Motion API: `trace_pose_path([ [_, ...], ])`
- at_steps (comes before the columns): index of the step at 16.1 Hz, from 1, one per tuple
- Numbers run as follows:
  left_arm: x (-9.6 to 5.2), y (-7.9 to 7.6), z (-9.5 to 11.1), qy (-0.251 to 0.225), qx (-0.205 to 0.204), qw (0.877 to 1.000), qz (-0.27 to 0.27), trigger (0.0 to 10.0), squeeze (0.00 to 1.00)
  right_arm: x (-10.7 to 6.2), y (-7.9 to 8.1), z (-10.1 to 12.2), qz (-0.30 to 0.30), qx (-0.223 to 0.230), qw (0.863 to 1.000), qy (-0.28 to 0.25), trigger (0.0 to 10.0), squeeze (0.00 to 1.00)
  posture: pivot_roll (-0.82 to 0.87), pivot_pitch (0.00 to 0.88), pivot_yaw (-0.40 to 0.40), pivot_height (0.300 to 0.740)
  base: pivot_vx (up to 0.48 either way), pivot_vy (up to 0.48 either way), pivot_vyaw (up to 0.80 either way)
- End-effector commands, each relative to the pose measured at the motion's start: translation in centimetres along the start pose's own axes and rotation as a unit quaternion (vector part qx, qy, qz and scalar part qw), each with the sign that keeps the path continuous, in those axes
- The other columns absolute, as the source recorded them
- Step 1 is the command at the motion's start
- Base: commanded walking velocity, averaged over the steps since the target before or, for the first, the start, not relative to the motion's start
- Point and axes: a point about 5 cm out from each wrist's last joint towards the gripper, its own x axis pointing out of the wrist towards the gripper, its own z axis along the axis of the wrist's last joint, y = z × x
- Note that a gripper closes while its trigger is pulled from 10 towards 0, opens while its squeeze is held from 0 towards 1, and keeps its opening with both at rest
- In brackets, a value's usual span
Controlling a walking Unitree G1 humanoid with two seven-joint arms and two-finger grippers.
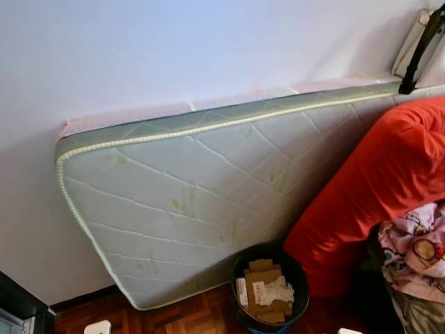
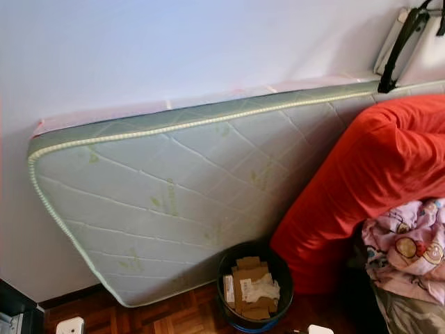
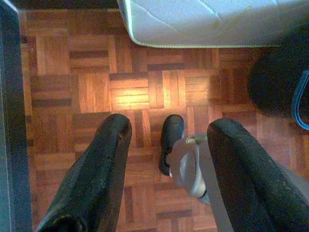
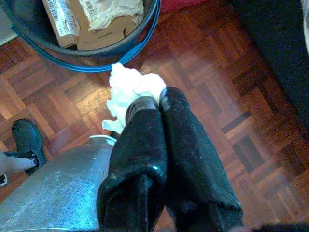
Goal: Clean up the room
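Right gripper (image 4: pixel 149 104) carrying a wad of white paper (image 4: pixel 130 92), bin (image 4: pixel 96 53) just ahead.

The two black fingers are pressed together on the crumpled paper, which bulges out past their tips; the dark round bin with its blue rim sits just beyond those tips, close but not yet under them, so the paper hangs over the parquet floor (image 4: pixel 217 96) beside the rim; inside the bin lie cardboard pieces (image 4: pixel 58 19) and another crumpled sheet; the drop, I judge, needs a short reach forward over the rim; the left gripper (image 3: pixel 169 145) hangs with fingers spread wide over bare floor, the mattress (image 1: pixel 201 202) edge beyond it, so the right arm is plainly the nearer one.
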Motion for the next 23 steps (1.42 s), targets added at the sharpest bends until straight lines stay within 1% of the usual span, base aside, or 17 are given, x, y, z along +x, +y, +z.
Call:
trace_pose_path([
  [1,-0.1,-0.2,-0.4,0.006,-0.003,1.000,-0.002,10.0,0.00,0.0,-0.3,0.3,-0.004,0.006,1.000,-0.006,10.0,0.00,0.02,0.000,-0.067,0.740,0.000,0.000,0.00],
  [3,-0.1,-0.1,-0.3,0.004,-0.007,1.000,0.001,10.0,0.00,0.0,-0.2,0.3,-0.002,0.006,1.000,-0.007,10.0,0.00,0.02,0.000,-0.069,0.740,0.133,0.000,0.00],
  [6,-0.1,0.1,-0.2,0.001,-0.008,1.000,0.007,10.0,0.00,0.1,0.0,0.4,0.003,-0.009,1.000,-0.004,10.0,0.00,0.02,0.000,-0.062,0.740,0.307,0.000,0.00],
  [8,-0.1,0.2,-0.2,0.001,-0.007,1.000,0.010,10.0,0.00,0.1,0.1,0.4,0.008,-0.014,1.000,-0.005,10.0,0.00,0.02,0.000,-0.061,0.740,0.309,0.000,0.69],
  [9,-0.1,0.2,-0.1,0.002,-0.004,1.000,0.010,10.0,0.00,0.1,0.1,0.4,0.008,-0.008,1.000,-0.004,10.0,0.00,0.02,0.000,-0.059,0.740,0.307,0.000,0.80],
  [11,0.0,0.2,-0.1,0.002,-0.004,1.000,0.011,10.0,0.00,0.1,0.2,0.4,0.009,0.001,1.000,-0.005,10.0,0.00,0.03,0.000,-0.059,0.740,0.313,0.000,0.00],
  [14,0.0,0.2,-0.1,0.001,-0.003,1.000,0.012,10.0,0.00,0.1,0.2,0.6,0.014,-0.004,1.000,-0.011,10.0,0.00,0.02,0.000,-0.059,0.740,0.312,0.000,0.00],
  [15,0.0,0.2,-0.1,0.001,-0.003,1.000,0.012,10.0,0.00,0.1,0.2,0.7,0.016,-0.007,1.000,-0.015,10.0,0.00,0.02,0.000,-0.059,0.740,0.000,0.000,0.00],
  [18,-0.1,0.3,0.1,-0.011,-0.009,1.000,0.012,10.0,0.00,0.1,0.4,1.3,0.032,-0.021,0.998,-0.050,10.0,0.00,0.02,0.000,-0.053,0.740,0.000,0.000,0.00],
  [19,-0.1,0.4,0.3,-0.022,-0.014,1.000,0.010,10.0,0.00,0.0,0.5,1.6,0.043,-0.024,0.996,-0.068,10.0,0.00,0.02,0.000,-0.049,0.740,0.000,0.000,0.00],
  [20,-0.2,0.4,0.3,-0.028,-0.016,0.999,0.011,10.0,0.00,-0.1,0.5,1.6,0.046,-0.021,0.996,-0.076,10.0,0.00,0.02,0.000,-0.048,0.740,0.000,0.000,0.00],
  [21,-0.2,0.5,0.5,-0.042,-0.019,0.999,0.013,10.0,0.00,1.2,3.4,8.6,0.064,-0.031,0.986,-0.153,10.0,0.00,0.03,0.015,-0.047,0.740,0.000,0.000,0.00],
  [22,-0.3,0.6,0.6,-0.054,-0.022,0.998,0.014,10.0,0.00,1.3,5.4,13.3,0.073,-0.031,0.976,-0.204,10.0,0.00,0.03,0.031,-0.048,0.740,0.000,0.000,0.00],
  [23,-0.4,0.6,0.6,-0.064,-0.027,0.998,0.011,10.0,0.00,1.2,5.5,14.0,0.068,-0.025,0.973,-0.220,10.0,0.00,0.04,0.042,-0.051,0.740,0.000,0.000,0.00],
])
